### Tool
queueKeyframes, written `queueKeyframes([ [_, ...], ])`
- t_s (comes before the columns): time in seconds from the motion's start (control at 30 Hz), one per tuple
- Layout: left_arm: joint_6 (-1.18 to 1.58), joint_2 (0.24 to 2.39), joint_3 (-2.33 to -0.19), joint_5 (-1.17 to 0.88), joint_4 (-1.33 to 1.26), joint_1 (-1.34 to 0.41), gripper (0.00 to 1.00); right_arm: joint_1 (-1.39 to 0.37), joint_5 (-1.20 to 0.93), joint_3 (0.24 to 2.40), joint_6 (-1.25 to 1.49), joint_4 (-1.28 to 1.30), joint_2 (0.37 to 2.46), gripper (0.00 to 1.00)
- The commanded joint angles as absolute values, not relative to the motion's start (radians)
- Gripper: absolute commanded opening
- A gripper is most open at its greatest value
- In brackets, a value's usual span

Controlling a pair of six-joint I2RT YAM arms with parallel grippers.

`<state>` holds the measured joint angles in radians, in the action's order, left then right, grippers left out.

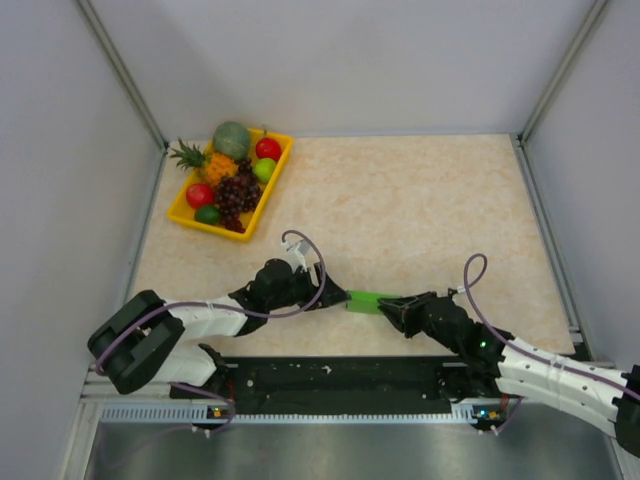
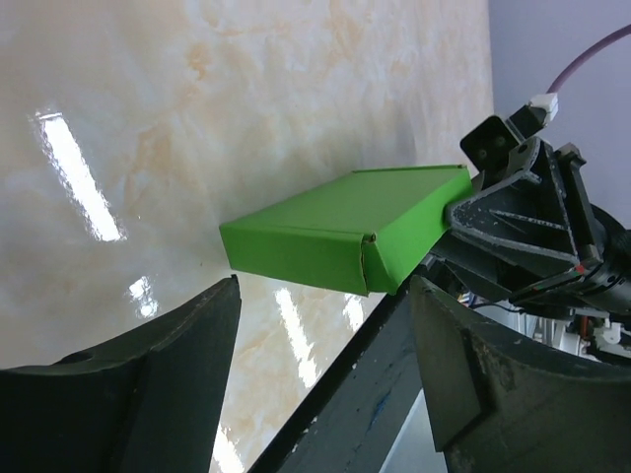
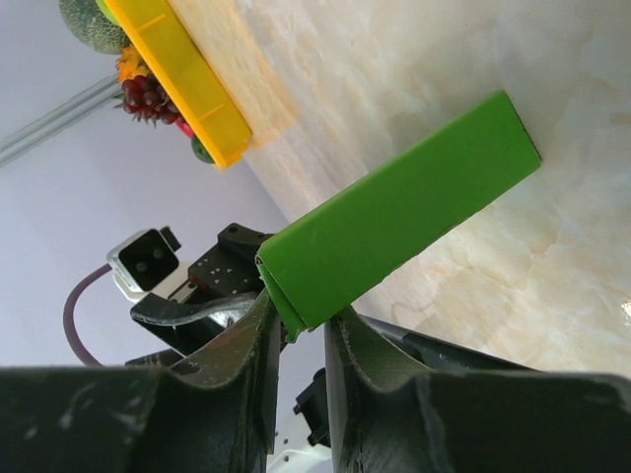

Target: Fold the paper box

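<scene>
The paper box (image 1: 364,300) is a compact, bright green, folded-up box shape held between the two arms near the table's front edge. My right gripper (image 3: 303,311) is shut on one short end of the paper box (image 3: 404,212), which sticks out ahead of its fingers. My left gripper (image 2: 325,294) is open, its wide-apart fingers just short of the free end of the paper box (image 2: 345,232) and not touching it. In the top view the left gripper (image 1: 336,297) and the right gripper (image 1: 396,306) face each other across the box.
A yellow tray (image 1: 187,216) of fruit stands at the back left of the table, its rim also showing in the right wrist view (image 3: 187,74). The black base rail (image 1: 330,378) runs along the near edge. Grey walls close in both sides.
</scene>
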<state>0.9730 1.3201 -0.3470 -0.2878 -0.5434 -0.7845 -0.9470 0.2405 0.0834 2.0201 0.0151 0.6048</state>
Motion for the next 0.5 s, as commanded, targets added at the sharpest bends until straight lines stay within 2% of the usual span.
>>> queueKeyframes([
  [0.0,0.98,1.339,-0.345,-0.337,-0.687,-0.764,0.75,-0.95,0.295,-0.037,2.177,0.14,0.635,0.0],
  [0.03,0.98,1.344,-0.347,-0.342,-0.686,-0.764,0.75,-0.95,0.295,-0.035,2.175,0.141,0.635,0.0],
  [0.17,0.997,1.396,-0.345,-0.367,-0.724,-0.758,0.62,-0.95,0.298,-0.028,2.172,0.14,0.646,0.0],
  [0.2,1.002,1.408,-0.338,-0.37,-0.735,-0.756,0.55,-0.95,0.295,-0.028,2.177,0.14,0.649,0.0],
  [0.33,1.02,1.479,-0.31,-0.379,-0.84,-0.755,0.49,-0.95,0.291,-0.023,2.175,0.141,0.657,0.0],
  [0.4,1.029,1.535,-0.305,-0.4,-0.899,-0.749,0.41,-0.95,0.29,-0.017,2.172,0.14,0.664,0.0],
  [0.43,1.032,1.551,-0.301,-0.403,-0.925,-0.747,0.32,-0.948,0.29,-0.017,2.171,0.141,0.666,0.0],
  [0.47,1.032,1.584,-0.292,-0.397,-0.964,-0.746,0.28,-0.95,0.291,-0.017,2.171,0.141,0.672,0.0],
])
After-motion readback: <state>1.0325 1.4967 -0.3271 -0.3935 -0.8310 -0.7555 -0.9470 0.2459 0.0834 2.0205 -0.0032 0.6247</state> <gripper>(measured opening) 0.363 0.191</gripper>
